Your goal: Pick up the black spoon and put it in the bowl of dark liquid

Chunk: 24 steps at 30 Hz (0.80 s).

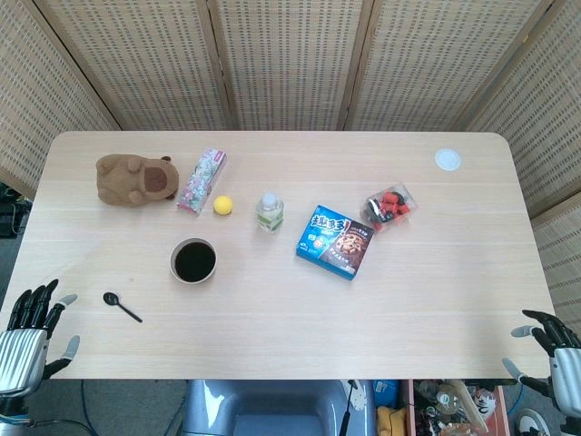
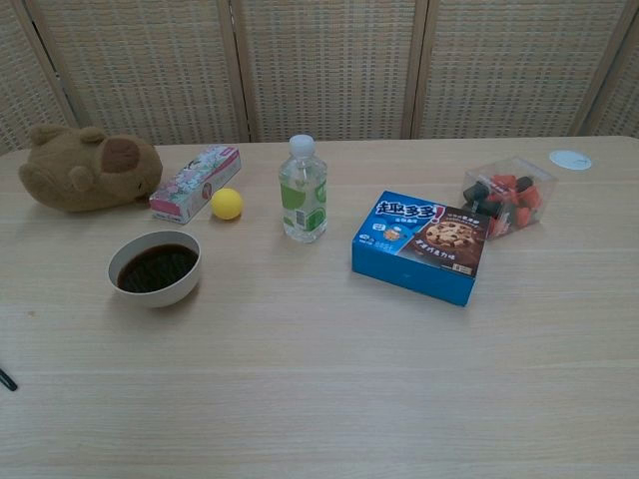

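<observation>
1. We see the left hand (image 1: 32, 336) at the near left table edge, fingers spread apart, holding nothing.
2. The right hand (image 1: 554, 350) sits off the near right corner, fingers also apart and empty.
3. The black spoon (image 1: 121, 305) lies flat on the table (image 1: 290, 336) near the left hand, not touching it: small round bowl end toward the left, thin straight handle angling toward the near right. All black, and small next to the other things. In the chest view only a dark tip shows at the left edge (image 2: 6, 380).
4. Just beyond the spoon we see the bowl of dark liquid (image 1: 193, 260), white, round, upright, filled with near-black liquid; the spoon is outside it, apart.
5. Further back: blue cookie box (image 1: 334, 241), clear water bottle (image 1: 269, 212), yellow ball (image 1: 222, 205), pink floral box (image 1: 201, 182), brown plush toy (image 1: 136, 178), clear container of red and black pieces (image 1: 390, 207).
6. Farthest, a white round lid (image 1: 447, 160) near the far right corner.
</observation>
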Motion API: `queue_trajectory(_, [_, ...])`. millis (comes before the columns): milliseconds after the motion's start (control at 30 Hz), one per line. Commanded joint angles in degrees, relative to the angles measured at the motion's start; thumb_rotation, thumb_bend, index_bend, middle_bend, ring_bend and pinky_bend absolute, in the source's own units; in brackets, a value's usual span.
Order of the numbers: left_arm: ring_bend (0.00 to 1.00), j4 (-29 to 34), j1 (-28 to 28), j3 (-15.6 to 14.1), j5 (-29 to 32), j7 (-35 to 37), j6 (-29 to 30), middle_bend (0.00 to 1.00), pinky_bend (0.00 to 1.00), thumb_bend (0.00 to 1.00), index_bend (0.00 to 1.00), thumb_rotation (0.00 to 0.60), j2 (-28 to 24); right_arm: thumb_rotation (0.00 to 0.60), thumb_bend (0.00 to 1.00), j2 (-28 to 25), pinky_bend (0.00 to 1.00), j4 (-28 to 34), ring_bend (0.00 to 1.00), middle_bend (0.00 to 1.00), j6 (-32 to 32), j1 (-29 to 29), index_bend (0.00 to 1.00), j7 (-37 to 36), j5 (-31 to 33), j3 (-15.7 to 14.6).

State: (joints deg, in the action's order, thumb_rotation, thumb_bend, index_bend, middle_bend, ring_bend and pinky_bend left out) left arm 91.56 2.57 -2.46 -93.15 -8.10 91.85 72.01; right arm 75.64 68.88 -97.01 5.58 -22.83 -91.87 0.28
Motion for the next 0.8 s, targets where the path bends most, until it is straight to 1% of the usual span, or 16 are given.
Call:
queue_trajectory(33, [0.0,-0.06,-0.04,-0.06,0.16,0.02,-0.24,0.0,0.0,0.38,0.18,0.6,-0.06,0.6,0.3,0.01,0.31,0.0,0.22,0.33,0.07,-0.01,0.47,0.08,-0.01,-0.04])
queue_trajectory(433, [0.0,-0.14,-0.21,0.08,0.56,0.27,-0.71,0.0,0.0,0.38,0.18,0.6,-0.39,0.6,0.3,-0.1,0.31,-0.1,0.22,0.33,-0.02,0.23,0.47,-0.07,0.25,0.02])
queue_trajectory(600, [0.0,-1.27,-0.42,0.61,0.24,0.71,-0.11,0.0,0.0,0.38,0.2,0.6,-0.11,0.6,0.3,-0.07,0.31,-0.34,0.22,0.33,0.03,0.24,0.47,-0.26,0.34,0.11])
queue_trajectory(733, [0.0,-0.7,-0.68,0.12,1.51,-0.23,-2.16,0.01,0.0,0.41,0.2,0.6,-1.17,0.6,0.3,-0.04,0.31,-0.49,0.22,0.33,0.3,0.2,0.47,-0.41,0.42,0.09])
queue_trajectory(800, [0.0,0.2,-0.96,-0.28,2.46,-1.5,-3.87,0.04,0.0,0.43,0.2,0.6,-2.13,0.6,0.3,0.02,0.31,-0.59,0.22,0.33,0.36,0.18,0.47,-0.45,0.43,0.09])
